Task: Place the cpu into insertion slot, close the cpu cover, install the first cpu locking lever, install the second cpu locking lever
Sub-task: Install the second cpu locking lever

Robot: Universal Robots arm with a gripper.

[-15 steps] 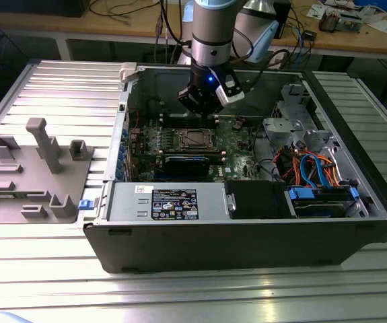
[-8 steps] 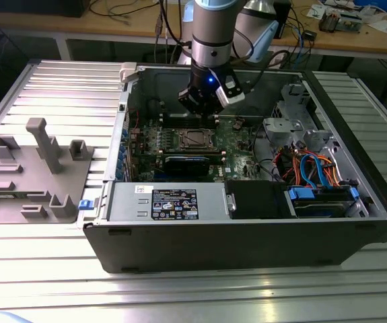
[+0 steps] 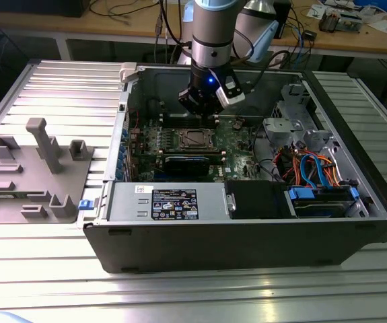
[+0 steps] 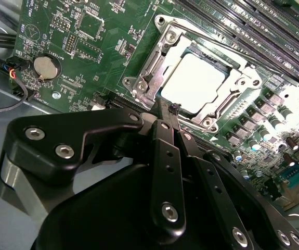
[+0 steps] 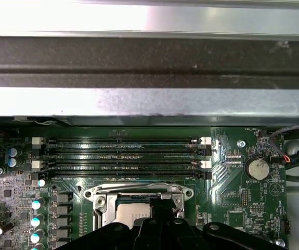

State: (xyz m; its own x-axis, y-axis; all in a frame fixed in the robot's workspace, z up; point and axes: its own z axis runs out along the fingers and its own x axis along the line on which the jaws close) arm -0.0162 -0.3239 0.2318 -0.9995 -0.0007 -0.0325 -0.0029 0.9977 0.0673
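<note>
cpu [image 4: 195,83] is sitting in the insertion slot [image 4: 219,70] on the green board, cpu cover [image 4: 144,73] lying closed around it | your tool [image 4: 174,108] is hovering just above the socket's edge, fingers [image 4: 166,151] pressed together, gripping nothing | you are working inside the open computer case [image 3: 247,235] on the ribbed desk [image 3: 65,94]

One chip [image 4: 193,83] sits in one socket [image 4: 162,31] under one metal frame [image 4: 230,104]. Four long memory slots [image 5: 123,153] run side by side on one green board [image 4: 97,57], with one round coin battery [image 5: 257,168]. One black gripper [image 4: 175,109] hangs over one open computer case [image 3: 247,235].
</note>
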